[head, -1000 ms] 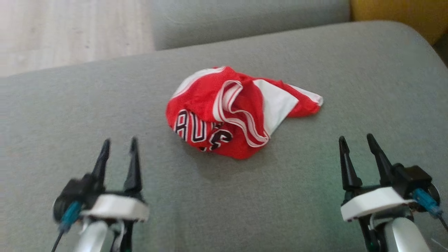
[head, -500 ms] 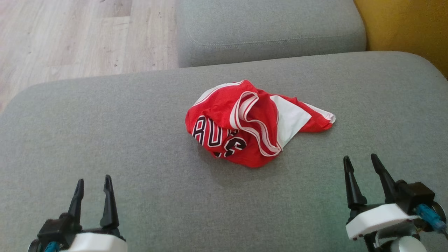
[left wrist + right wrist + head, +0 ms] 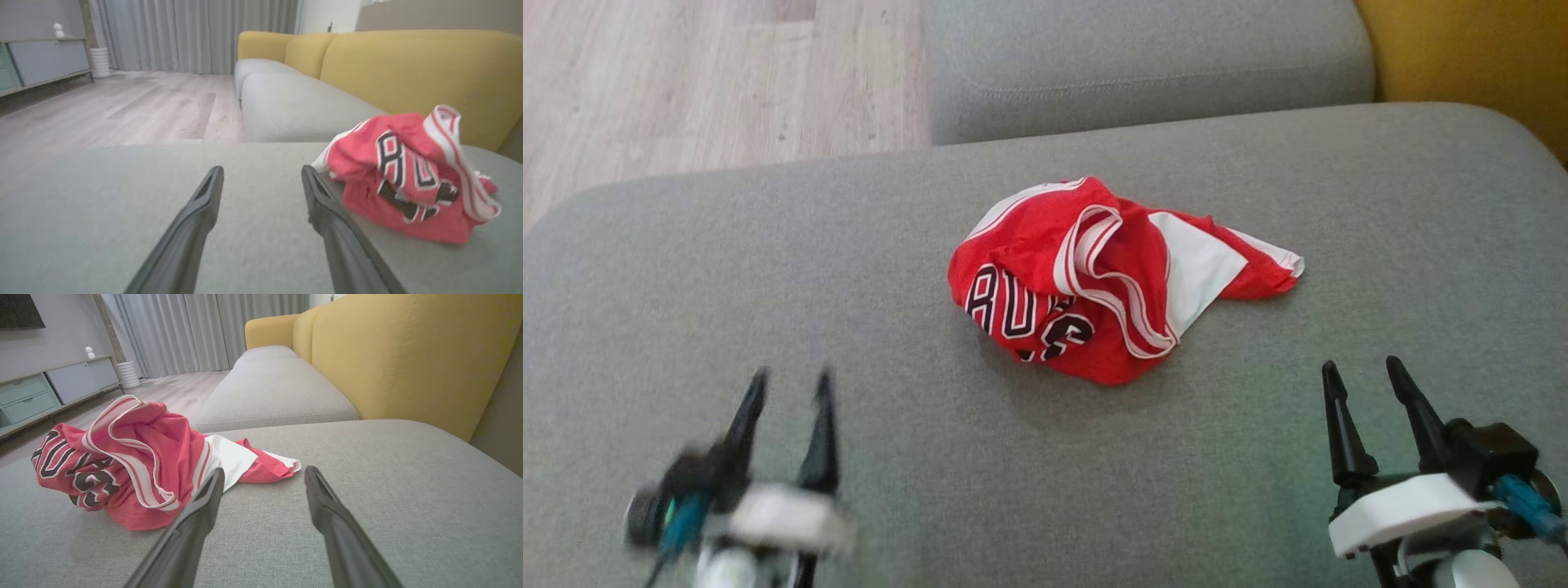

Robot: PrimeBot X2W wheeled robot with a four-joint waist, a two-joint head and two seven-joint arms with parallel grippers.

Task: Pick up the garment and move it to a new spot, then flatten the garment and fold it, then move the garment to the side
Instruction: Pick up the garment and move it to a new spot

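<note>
A red garment (image 3: 1094, 278) with white trim and dark lettering lies crumpled in the middle of the grey sofa seat (image 3: 768, 269). In the left wrist view the garment (image 3: 408, 192) sits to the right of my fingers; in the right wrist view the garment (image 3: 135, 461) sits to the left. My left gripper (image 3: 788, 388) hovers at the lower left, blurred, open and empty, well short of the cloth. At the lower right my right gripper (image 3: 1364, 371) stands open and empty, also clear of the garment.
A second grey seat cushion (image 3: 1143, 65) lies beyond the garment, with a yellow backrest (image 3: 1470, 57) at the far right. Wooden floor (image 3: 686, 82) runs past the sofa's left edge. A low cabinet (image 3: 49, 388) and curtains (image 3: 196, 330) stand further off.
The head camera shifted between frames. Since half a second ago my left gripper has come forward over the seat, blurred with motion. The right gripper and the garment stay put.
</note>
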